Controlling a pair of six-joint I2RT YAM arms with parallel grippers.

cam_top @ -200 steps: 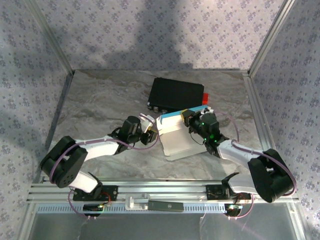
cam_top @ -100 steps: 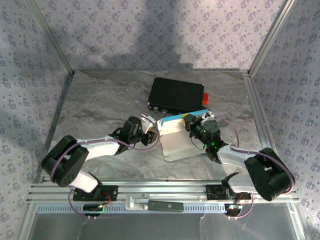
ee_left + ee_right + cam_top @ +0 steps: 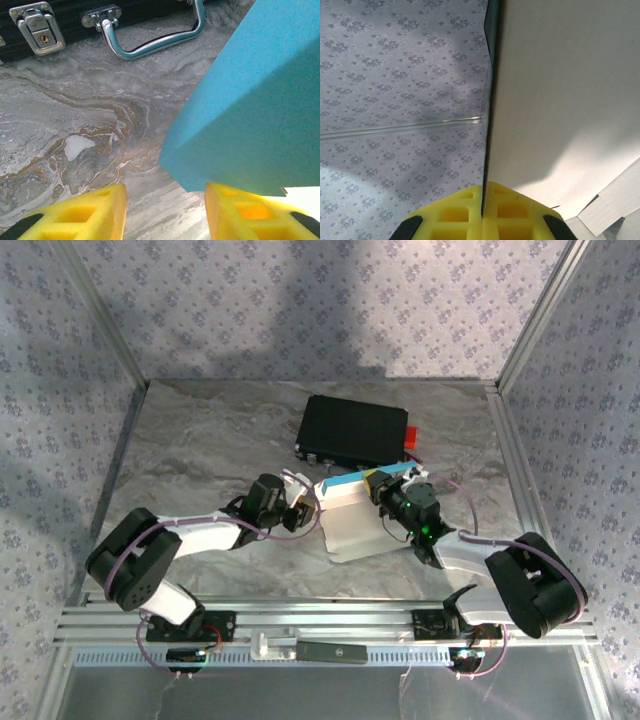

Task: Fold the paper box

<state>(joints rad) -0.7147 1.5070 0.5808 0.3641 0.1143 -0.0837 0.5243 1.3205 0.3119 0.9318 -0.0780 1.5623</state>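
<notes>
Paper box (image 3: 352, 522), right gripper (image 3: 483, 192) clamped on its raised panel; left gripper (image 3: 165, 199) stood apart at the blue corner, which we judged needed bracing.

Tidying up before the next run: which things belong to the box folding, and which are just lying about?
Job: paper box; right fingers, pinching its panel; left fingers, open beside it.
Lying about: black case; red item beside it.

Bright, uneven light from above. A broad soft shadow darkens the far wall (image 3: 300, 290). Glare glints on the metal handle (image 3: 150, 42); the paper box (image 3: 560, 75), close to the right wrist lens, looks soft, partly shadowed
</notes>
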